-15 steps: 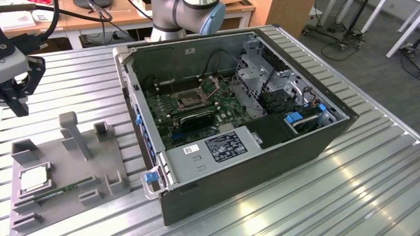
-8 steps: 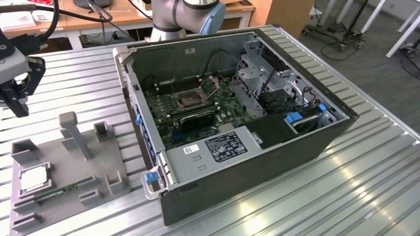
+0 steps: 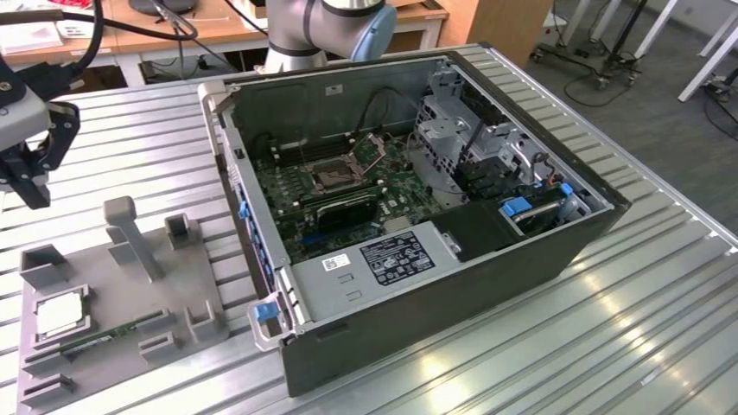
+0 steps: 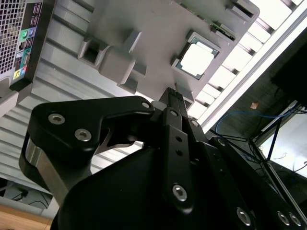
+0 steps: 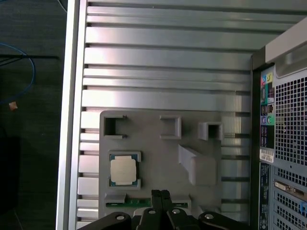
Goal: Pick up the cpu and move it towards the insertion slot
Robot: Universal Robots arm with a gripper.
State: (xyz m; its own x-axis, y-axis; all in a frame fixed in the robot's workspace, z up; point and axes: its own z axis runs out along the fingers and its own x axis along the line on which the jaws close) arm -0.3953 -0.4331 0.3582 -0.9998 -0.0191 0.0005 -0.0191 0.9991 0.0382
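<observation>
Pincer [image 5: 161, 192] tips together, empty, hovers nr cpu [image 5: 123, 169], not touching; cpu sits in grey tray [image 5: 144, 128]

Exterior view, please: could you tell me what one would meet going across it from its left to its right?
From the exterior view's left: cpu chip → tall grey post → blue latch on the computer case → cpu socket → metal cage.
</observation>
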